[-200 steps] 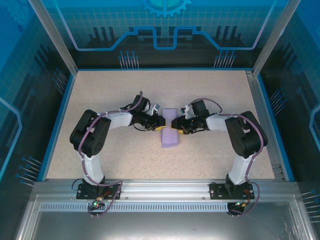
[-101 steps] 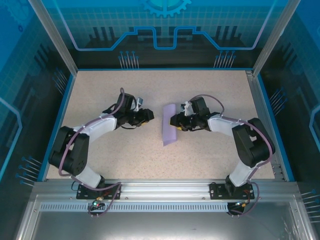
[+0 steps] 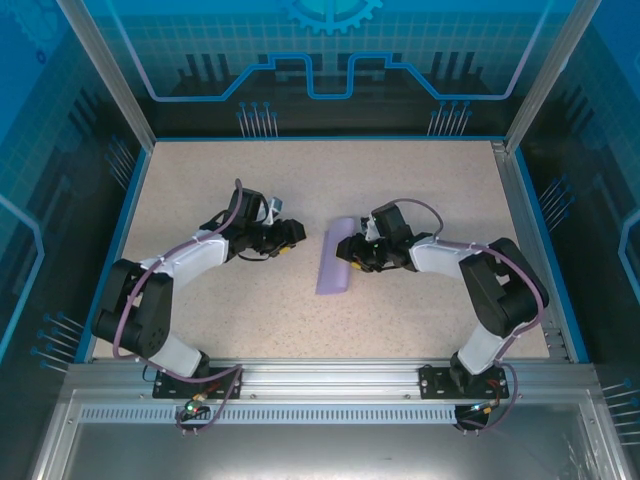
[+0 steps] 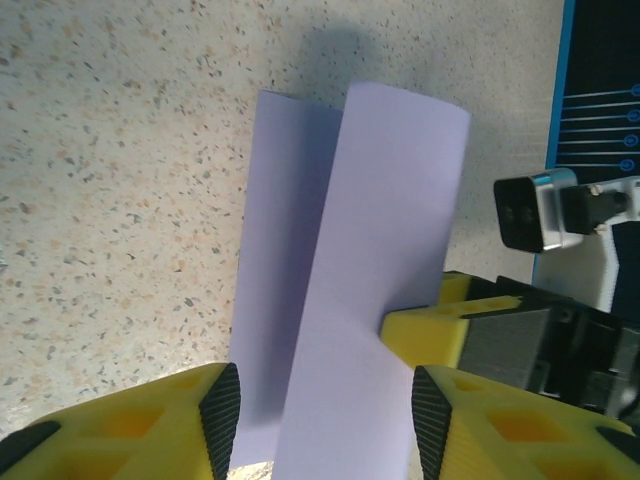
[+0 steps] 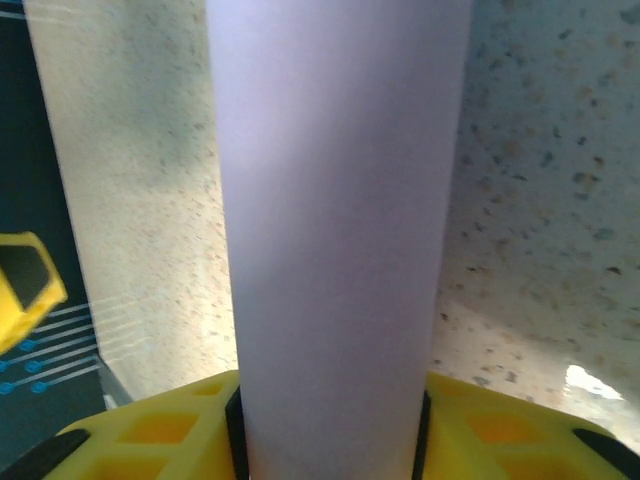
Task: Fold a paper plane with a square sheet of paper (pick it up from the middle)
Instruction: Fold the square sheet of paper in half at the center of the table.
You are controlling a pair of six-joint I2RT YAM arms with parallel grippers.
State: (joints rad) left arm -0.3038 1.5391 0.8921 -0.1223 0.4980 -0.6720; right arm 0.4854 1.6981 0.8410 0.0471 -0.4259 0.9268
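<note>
Lying about midway across the speckled tabletop (image 3: 200, 180), the lavender sheet of paper (image 3: 333, 262) is folded into a long, narrow strip. Its ends point toward the far and near edges, and the near end leans a touch toward the left edge. Seen from the left wrist, the strip has two layers. The lower one lies flat on the tabletop, and an upper flap is lifted and tilted over it, throwing a shadow on the layer beneath.

The right gripper (image 3: 347, 252) meets the strip from the right-edge side, along its far half. In its own wrist view the paper rises as a rounded band between the two yellow fingers (image 5: 150, 430), filling the gap from pad to pad. It looks to be clenched on the sheet of paper. From that close I can't quite tell whether it pinches hard or only hugs the curve. In the left wrist view one of its yellow fingers presses against the edge of the raised flap.

The left gripper (image 3: 295, 233) sits on the left-edge side of the strip, near it but apart, with bare tabletop between them. Its fingers are spread and hold nothing. In its own view the black pads (image 4: 220, 420) stand wide, with the paper lying beyond them.
</note>
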